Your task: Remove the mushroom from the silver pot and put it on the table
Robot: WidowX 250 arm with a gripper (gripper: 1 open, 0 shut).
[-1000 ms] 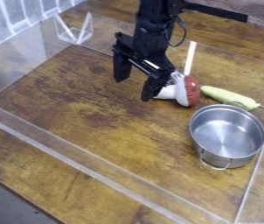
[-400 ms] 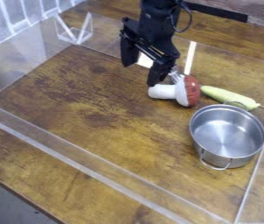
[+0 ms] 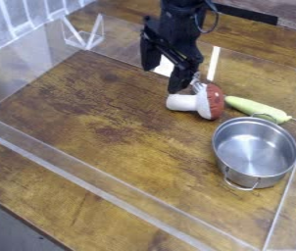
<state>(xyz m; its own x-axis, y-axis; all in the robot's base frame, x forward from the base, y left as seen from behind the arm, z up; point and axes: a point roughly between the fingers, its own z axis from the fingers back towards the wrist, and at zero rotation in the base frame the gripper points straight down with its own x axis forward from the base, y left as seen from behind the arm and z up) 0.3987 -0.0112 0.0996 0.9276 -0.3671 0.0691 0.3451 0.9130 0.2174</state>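
The mushroom point(image 3: 199, 101) lies on its side on the table point(image 3: 105, 118), white stem pointing left and reddish-brown cap to the right. It sits just left of and above the silver pot point(image 3: 257, 151), which stands with nothing inside. My gripper point(image 3: 166, 75) hangs open above and to the left of the mushroom, apart from it, with nothing between its dark fingers.
A yellow-green corn-like toy point(image 3: 258, 108) lies right of the mushroom, behind the pot. A silver utensil point(image 3: 213, 65) stands up behind the mushroom. Clear acrylic walls point(image 3: 112, 192) border the tabletop at the front, left and right.
The gripper has risen and drawn back from the mushroom, staying open. The mushroom and pot have not moved.
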